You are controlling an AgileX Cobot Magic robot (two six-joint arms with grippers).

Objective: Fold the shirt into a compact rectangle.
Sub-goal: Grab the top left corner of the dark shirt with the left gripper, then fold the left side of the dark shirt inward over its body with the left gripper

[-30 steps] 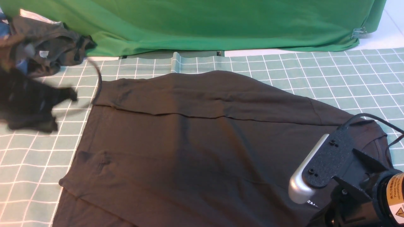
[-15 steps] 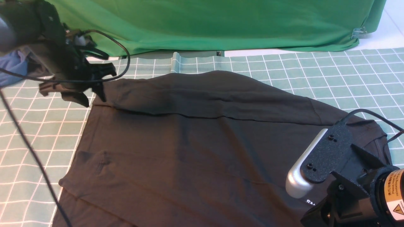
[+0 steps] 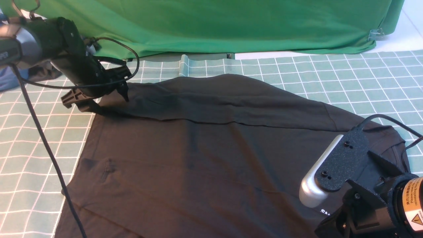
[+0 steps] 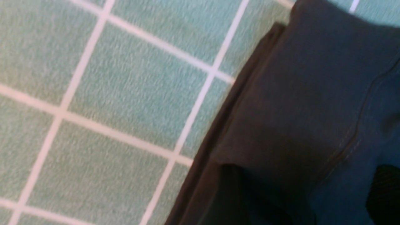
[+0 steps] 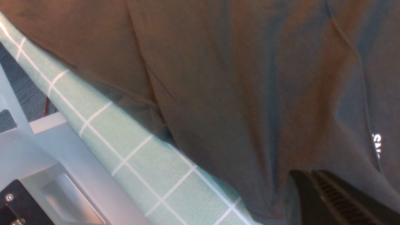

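Note:
The black shirt lies spread on the green checked tablecloth, with one long sleeve folded across its far side. My left gripper hangs open over that sleeve's left end. In the left wrist view the cuff lies between the spread fingers of the left gripper. My right arm is low over the shirt's near right part and hides its own jaws there. In the right wrist view the right gripper is shut, its tips at the shirt's edge beside white letters.
A green backdrop cloth hangs along the far side. A blue garment and a dark garment lie at the far left behind the left arm. A black cable trails from that arm. The table's metal frame borders the near edge.
My left arm swung in from the far left to the sleeve's end, and its gripper went from shut to open. The right arm has barely shifted.

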